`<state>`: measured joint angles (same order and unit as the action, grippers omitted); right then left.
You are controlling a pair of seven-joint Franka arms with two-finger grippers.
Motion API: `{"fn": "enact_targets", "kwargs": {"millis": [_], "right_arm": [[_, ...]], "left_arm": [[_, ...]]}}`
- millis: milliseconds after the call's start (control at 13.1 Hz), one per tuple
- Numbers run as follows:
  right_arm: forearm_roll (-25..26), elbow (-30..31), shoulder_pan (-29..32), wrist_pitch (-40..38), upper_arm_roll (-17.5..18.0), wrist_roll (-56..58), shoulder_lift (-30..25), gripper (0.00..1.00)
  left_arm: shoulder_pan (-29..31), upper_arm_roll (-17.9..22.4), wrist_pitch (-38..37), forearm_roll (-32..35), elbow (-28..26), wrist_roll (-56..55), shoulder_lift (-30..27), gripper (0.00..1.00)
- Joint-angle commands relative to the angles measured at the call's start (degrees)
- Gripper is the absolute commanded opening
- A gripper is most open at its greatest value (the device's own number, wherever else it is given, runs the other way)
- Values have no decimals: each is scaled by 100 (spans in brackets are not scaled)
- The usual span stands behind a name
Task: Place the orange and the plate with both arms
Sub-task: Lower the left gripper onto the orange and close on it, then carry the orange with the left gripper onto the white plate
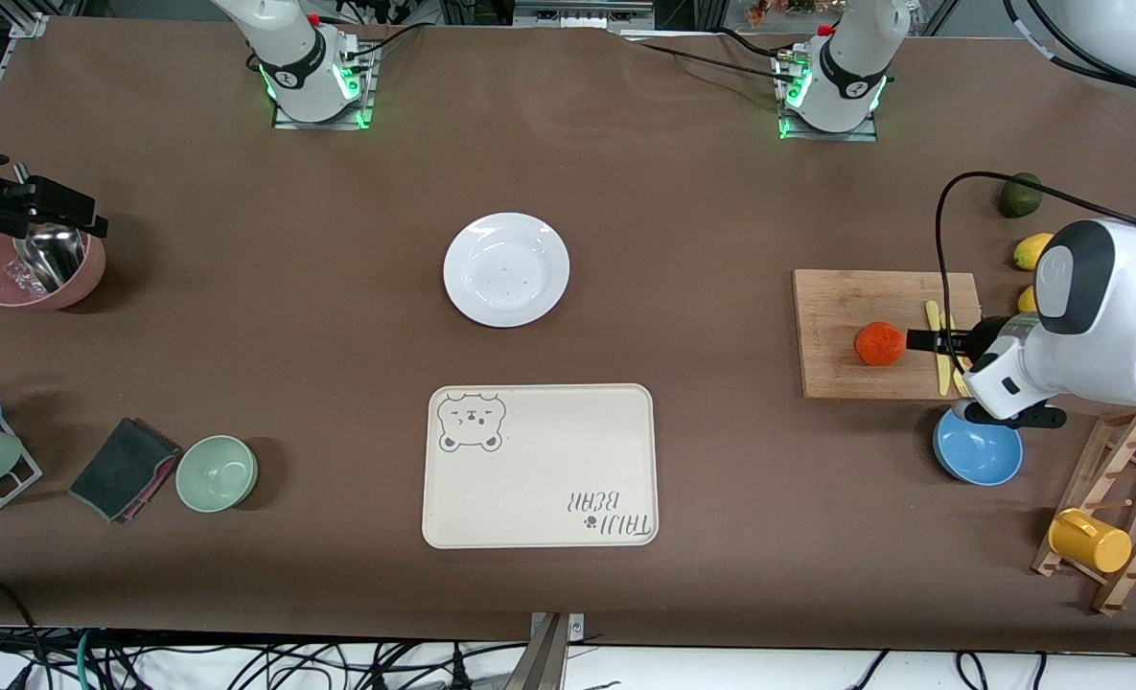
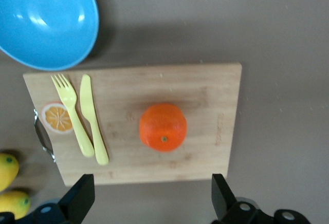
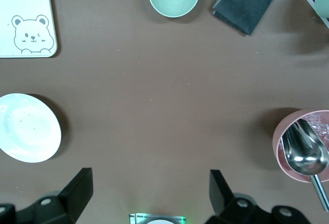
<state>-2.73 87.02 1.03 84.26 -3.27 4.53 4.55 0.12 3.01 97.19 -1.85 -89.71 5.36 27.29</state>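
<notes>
— Currently, where are the task items sitting?
— Orange point(image 2: 163, 127) is resting on the cutting board point(image 2: 205, 85); plate point(image 1: 506, 269) is lying mid-desk.
— Grippers?
— Left gripper point(image 2: 153, 201) is hovering spread over the board; right gripper point(image 3: 149, 196) is hanging spread over bare desk point(image 3: 164, 106).

A beige bear-printed tray point(image 1: 540, 466) is seen on the brown bench point(image 1: 337, 335), near the front camera. A wooden cutting board point(image 1: 841, 326) lies toward the left arm's end, carrying a yellow fork point(image 2: 72, 113) and yellow knife point(image 2: 93, 118) side by side. A blue bowl point(image 1: 977, 456) sits nearer the camera than the board. Two lemons point(image 2: 10, 183) and an avocado point(image 1: 1020, 195) are placed beside the board. Toward the right arm's end, a green bowl point(image 1: 217, 472), a dark folded cloth point(image 1: 124, 469) and a pink bowl point(image 3: 303, 142) holding a metal scoop point(image 3: 304, 149) are found.
</notes>
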Motion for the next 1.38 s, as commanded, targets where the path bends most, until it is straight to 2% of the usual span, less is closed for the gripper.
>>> {"fn": "enact_targets", "kwargs": {"millis": [0, 230, 460, 613, 919, 996, 1072, 1149, 1226, 1302], "right_arm": [[-8, -45, 11, -59, 2, 4, -7, 100], [-8, -45, 11, -68, 2, -5, -7, 100], [-8, -36, 11, -68, 2, -5, -16, 100], [-8, -36, 11, -68, 2, -5, -16, 100], [-8, -36, 11, -68, 2, -5, -7, 100], [1, -36, 11, -68, 2, -5, -7, 100], [1, -36, 11, -68, 2, -5, -16, 100], [-8, -36, 11, -68, 2, 4, -7, 100], [-8, -36, 11, -68, 2, -5, -16, 100], [-8, -36, 11, -68, 2, 4, -7, 100]], "left_arm": [[32, -20, 1376, 62, -1535, 97, -714, 100], [-21, -28, 2863, 62, -2733, 44, -910, 100], [-38, -46, 3770, 62, -3367, 9, -892, 100], [-47, -55, 4123, 27, -3571, 0, -788, 100], [-47, -55, 4133, -9, -3554, 0, -682, 100], [-47, -55, 4124, -9, -3545, -17, -638, 92], [-56, -55, 4124, -9, -3527, -61, -603, 59], [-73, -63, 4089, -9, -3501, -88, -594, 31], [-108, -64, 4072, -9, -3483, -88, -602, 14], [-126, -90, 4054, -9, -3405, -97, -602, 6]]}}
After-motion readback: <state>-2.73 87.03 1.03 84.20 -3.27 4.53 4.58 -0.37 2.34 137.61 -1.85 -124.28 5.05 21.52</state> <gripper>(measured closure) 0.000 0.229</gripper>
